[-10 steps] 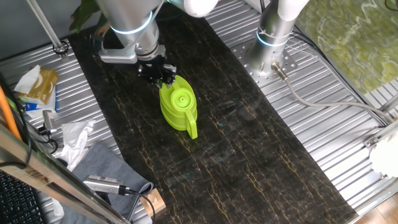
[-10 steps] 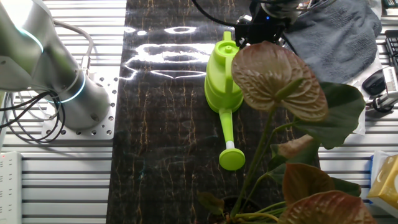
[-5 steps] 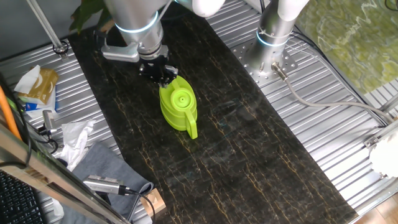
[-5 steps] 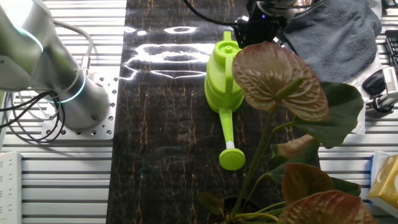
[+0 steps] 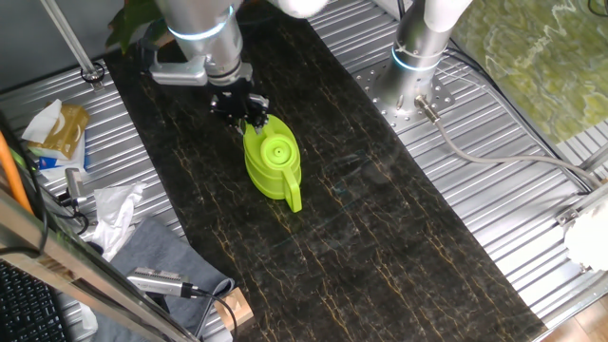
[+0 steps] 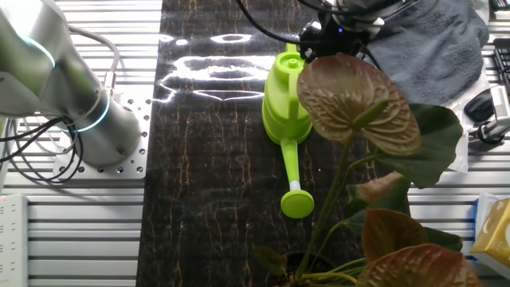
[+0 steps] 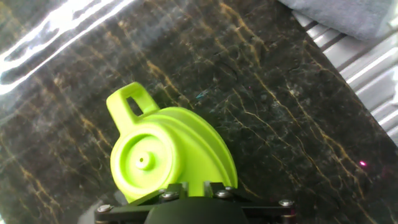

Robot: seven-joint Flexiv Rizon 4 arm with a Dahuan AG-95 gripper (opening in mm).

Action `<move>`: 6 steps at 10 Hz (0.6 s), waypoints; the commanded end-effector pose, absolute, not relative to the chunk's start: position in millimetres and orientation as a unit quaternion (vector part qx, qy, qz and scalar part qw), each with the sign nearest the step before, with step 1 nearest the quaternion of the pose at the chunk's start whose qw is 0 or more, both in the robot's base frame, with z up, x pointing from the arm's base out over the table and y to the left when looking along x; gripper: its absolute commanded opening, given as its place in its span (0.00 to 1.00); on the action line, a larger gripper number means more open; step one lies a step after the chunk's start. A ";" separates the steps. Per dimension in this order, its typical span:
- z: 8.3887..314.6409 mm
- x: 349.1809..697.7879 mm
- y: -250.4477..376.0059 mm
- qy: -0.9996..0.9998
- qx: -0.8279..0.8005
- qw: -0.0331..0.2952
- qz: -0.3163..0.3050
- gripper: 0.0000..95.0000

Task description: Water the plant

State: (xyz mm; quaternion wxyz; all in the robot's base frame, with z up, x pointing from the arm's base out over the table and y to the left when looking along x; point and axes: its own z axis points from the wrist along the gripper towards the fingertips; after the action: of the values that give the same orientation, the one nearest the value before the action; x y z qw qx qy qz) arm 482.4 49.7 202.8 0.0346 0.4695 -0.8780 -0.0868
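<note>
I am positioning the gripper (image 5: 245, 110) over the spout-side of the watering can (image 5: 274, 163), which is standing upright on the dark mat (image 5: 361, 237) so its body is presenting a stable target. From the hand view the can (image 7: 163, 155) is sitting just below the finger mount — the jaws are set nearly closed. The plant (image 6: 374, 159) is waiting at the mat's far end, near the spout tip (image 6: 297, 203) — probably a short carry and tilt.
</note>
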 end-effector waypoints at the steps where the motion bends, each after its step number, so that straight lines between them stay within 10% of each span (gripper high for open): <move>1: 203.1 482.0 49.8 -0.828 0.559 0.042 -0.030 0.40; 6: 203.1 482.0 49.8 -0.753 0.658 0.018 0.007 0.40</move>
State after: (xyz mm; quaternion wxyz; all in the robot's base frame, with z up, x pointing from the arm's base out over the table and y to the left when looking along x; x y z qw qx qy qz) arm 482.1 50.8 203.0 0.0249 0.5989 -0.7999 -0.0301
